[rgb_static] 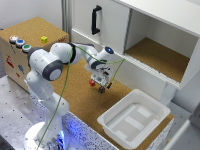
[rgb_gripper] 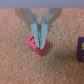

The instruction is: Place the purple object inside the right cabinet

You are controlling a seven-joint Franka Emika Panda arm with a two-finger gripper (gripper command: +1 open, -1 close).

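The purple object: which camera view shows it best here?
The wrist view: the purple object sits at the frame edge on the cork surface, partly cut off, apart from the gripper over a red block. In the exterior view I cannot make it out.

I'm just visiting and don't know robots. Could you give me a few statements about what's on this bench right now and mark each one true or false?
1. The gripper is above a red block. True; the fingers are shut together over it, holding nothing.
2. The purple object already sits in the right cabinet. False; it lies on the cork surface beside the red block.
3. The white bin holds the red block. False; the bin looks empty.
4. A small yellow block sits on top of the wooden box. True.
5. The cabinet door has a black handle. True.
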